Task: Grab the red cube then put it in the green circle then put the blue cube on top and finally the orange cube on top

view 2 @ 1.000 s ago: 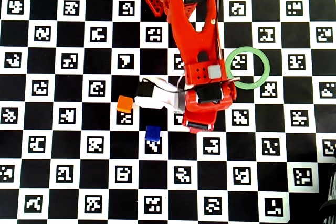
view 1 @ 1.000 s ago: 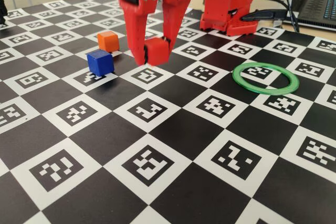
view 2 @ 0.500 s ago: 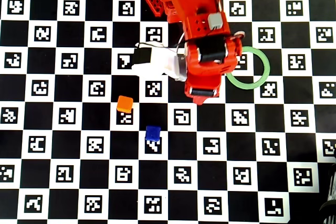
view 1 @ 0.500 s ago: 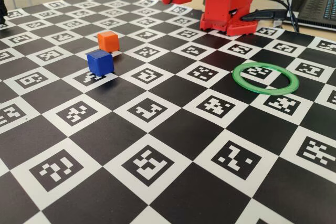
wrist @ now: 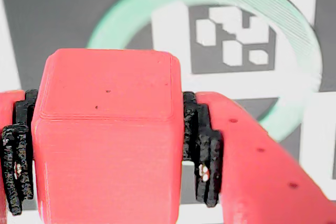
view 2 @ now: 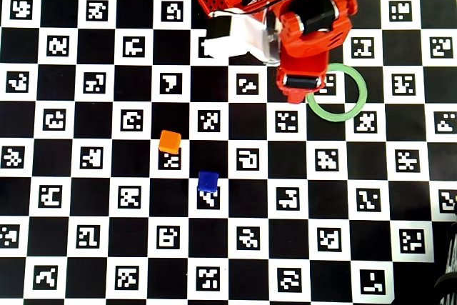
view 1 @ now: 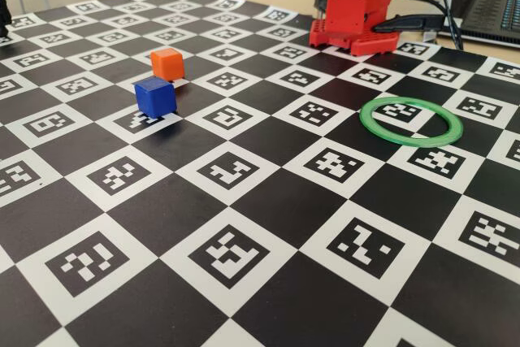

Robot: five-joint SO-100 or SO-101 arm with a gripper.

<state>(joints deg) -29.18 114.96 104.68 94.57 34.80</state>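
In the wrist view my gripper (wrist: pixel 107 150) is shut on the red cube (wrist: pixel 105 124), which sits between the black pads (wrist: pixel 202 150) and is held above the board. The green circle (wrist: pixel 307 51) lies flat on the board just beyond the cube, up and to the right. It also shows in the fixed view (view 1: pixel 410 141) and the overhead view (view 2: pixel 363 94), empty. The blue cube (view 1: pixel 154 95) (view 2: pixel 208 181) and the orange cube (view 1: pixel 166 63) (view 2: pixel 169 141) stand apart on the board, far left of the ring. In the overhead view the gripper shows at the end of the arm, with red at its tip, beside the left edge of the ring.
The table is covered by a black-and-white checkerboard mat (view 1: pixel 244 266) with printed markers. The red arm base (view 1: pixel 353 6) stands at the far edge. A laptop (view 1: pixel 487 2) and black cables (view 1: pixel 435 6) lie behind it to the right.
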